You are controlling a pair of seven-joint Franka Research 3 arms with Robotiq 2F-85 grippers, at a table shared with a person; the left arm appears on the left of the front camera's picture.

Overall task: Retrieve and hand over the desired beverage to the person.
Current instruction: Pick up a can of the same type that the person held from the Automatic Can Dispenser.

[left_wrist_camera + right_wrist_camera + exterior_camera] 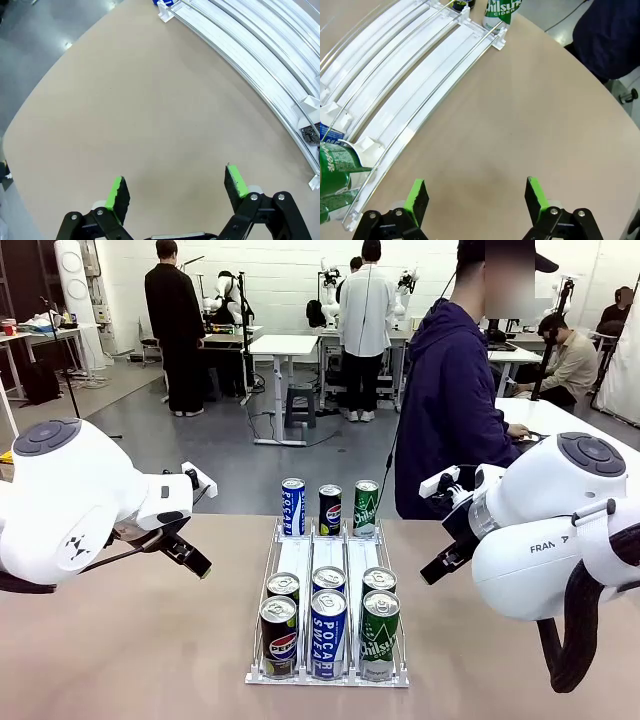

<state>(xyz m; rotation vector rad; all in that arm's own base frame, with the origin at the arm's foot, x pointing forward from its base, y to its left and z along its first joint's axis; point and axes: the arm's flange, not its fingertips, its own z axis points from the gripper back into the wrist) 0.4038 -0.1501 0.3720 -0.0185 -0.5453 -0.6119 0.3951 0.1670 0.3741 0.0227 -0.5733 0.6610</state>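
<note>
Cans (328, 632) upright in rack (296, 558)

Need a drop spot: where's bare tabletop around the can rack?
Free: table left of the rack, below the open left end effector; also right of it, below the right end effector. Rack's middle stretch is bare. Crowded: six near cans, three far cans.

A robotics lab: an open hall with a glossy grey floor (230, 440) and a white wall (280, 270). White robot arms (70, 500) at eight and four o'clock flank a beige table (150, 640) bearing a rack (300, 555) of drink cans (328, 625). At twelve o'clock people (175, 320) stand at white worktables (283, 345). At two o'clock another person (570, 360) sits at a desk.
</note>
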